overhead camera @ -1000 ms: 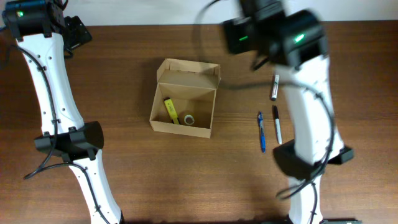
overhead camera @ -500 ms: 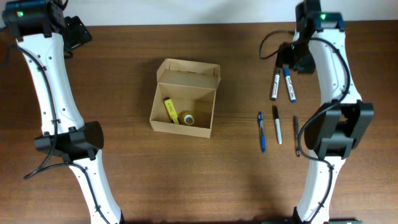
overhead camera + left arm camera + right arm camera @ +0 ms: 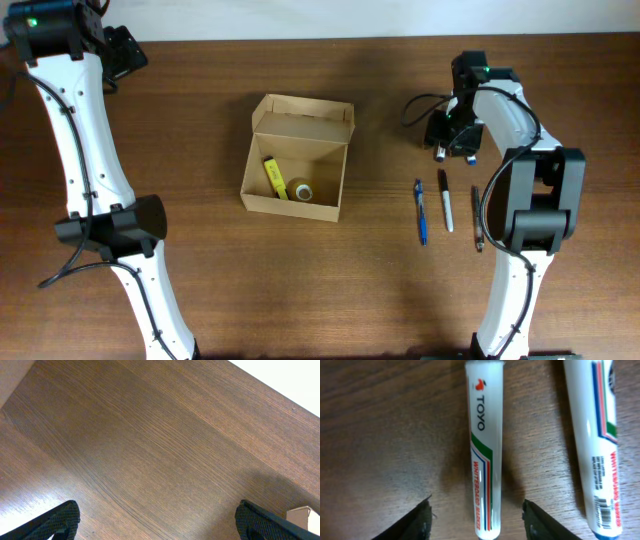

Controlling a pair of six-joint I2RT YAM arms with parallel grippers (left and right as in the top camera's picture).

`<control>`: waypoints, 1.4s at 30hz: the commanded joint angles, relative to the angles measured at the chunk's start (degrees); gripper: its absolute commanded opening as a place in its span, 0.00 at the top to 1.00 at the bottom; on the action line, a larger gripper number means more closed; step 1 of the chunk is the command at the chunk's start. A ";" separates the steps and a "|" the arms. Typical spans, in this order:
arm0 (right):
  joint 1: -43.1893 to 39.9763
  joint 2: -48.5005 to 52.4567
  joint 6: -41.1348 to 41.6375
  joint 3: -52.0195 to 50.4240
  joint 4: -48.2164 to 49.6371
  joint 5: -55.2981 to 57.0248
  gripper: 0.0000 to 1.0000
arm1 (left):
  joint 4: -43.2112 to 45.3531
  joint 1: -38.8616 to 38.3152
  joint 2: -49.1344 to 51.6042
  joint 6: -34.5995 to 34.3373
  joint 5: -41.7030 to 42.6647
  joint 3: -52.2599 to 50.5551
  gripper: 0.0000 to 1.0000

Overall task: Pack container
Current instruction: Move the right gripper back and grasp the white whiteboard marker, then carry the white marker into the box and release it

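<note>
- From above, the box (image 3: 290, 208) sits open mid-table, with a yellow marker (image 3: 272, 176) and a tape roll (image 3: 303, 190) inside.
- Well right of it, the right gripper (image 3: 455, 143) hangs low; the left gripper (image 3: 122, 50) is far off, back left.
- Left wrist: fingers (image 3: 57, 521) wide apart over bare table (image 3: 150, 435), holding nothing.
- Right wrist: fingers (image 3: 420, 520) apart, one each side of a white marker (image 3: 482, 450), not touching it.

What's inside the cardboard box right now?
The container holds a yellow marker and a small tape roll beside it. Nothing else shows; its walls may hide the floor's edges.
</note>
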 commanded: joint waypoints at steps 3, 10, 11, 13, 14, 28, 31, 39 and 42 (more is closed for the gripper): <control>0.20 -0.66 1.53 -1.09 1.70 1.27 0.49 | -0.11 0.04 -1.60 0.70 0.00 0.17 0.00; 0.26 -0.55 1.73 -1.09 1.95 2.54 0.66 | -0.11 0.04 -1.60 0.70 0.00 0.17 0.00; 0.26 -0.50 1.73 -1.09 1.92 2.58 0.66 | -0.11 0.04 -1.60 0.70 0.00 0.17 0.00; 0.26 0.00 1.73 -1.09 1.60 3.21 0.66 | -0.11 0.04 -1.60 0.70 0.00 0.17 0.00; 0.26 0.22 1.75 -1.09 1.33 3.63 0.66 | -0.11 0.04 -1.60 0.70 0.02 0.17 0.00; 0.61 1.40 -0.92 0.31 -2.93 2.36 0.96 | -0.11 0.04 -1.60 0.70 0.02 0.17 0.00; 1.81 -0.52 -5.38 3.26 -5.33 1.62 0.96 | -0.11 0.04 -1.60 0.70 0.00 0.17 0.00; 11.93 -8.57 -15.30 24.13 -15.85 1.64 0.96 | -0.11 0.04 -1.60 0.70 0.02 0.17 0.00; 18.45 -9.57 -22.93 32.41 -19.02 1.62 0.96 | -0.11 0.04 -1.60 0.70 0.02 0.17 0.00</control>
